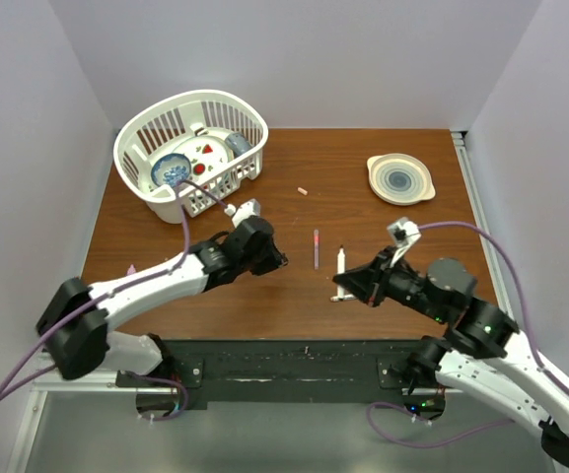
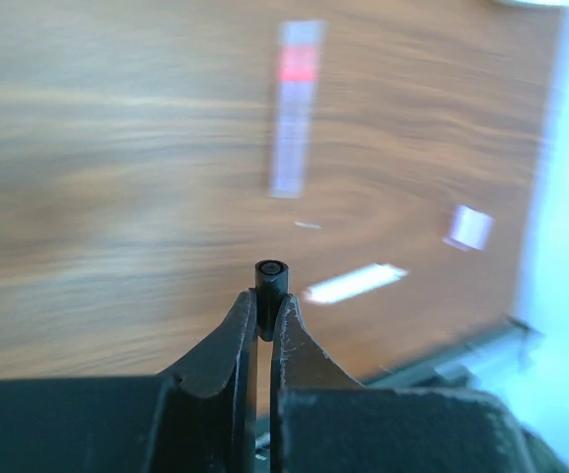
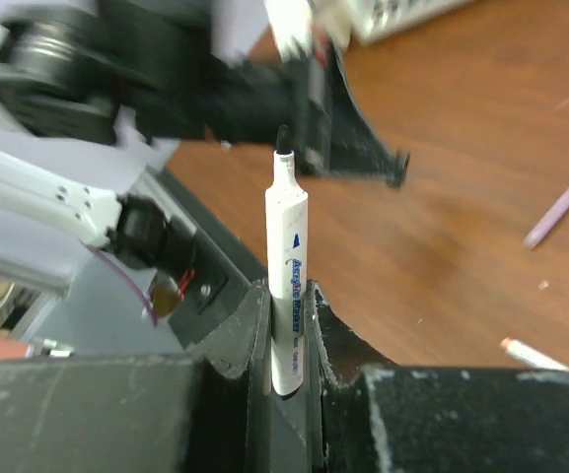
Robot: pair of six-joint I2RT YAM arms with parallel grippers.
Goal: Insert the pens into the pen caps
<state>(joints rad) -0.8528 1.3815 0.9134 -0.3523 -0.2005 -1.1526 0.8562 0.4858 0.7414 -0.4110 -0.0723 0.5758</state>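
Observation:
My left gripper [image 1: 282, 261] [image 2: 267, 310] is shut on a small dark pen cap [image 2: 270, 281], whose open end sticks out past the fingertips. My right gripper [image 1: 341, 288] [image 3: 289, 296] is shut on a white pen [image 3: 287, 266]. Its dark tip points toward the back of the table. On the table between the arms lie a pink-lilac pen [image 1: 316, 248] [image 3: 565, 202] [image 2: 294, 108] and a second white pen [image 1: 340, 261] [image 3: 535, 355]. A pale pink cap [image 1: 303, 190] lies farther back.
A white basket [image 1: 203, 96] holding dishes stands at the back left, behind the left arm. A round plate [image 1: 399, 178] sits at the back right. The table's near edge and the black arm mount run close below both grippers.

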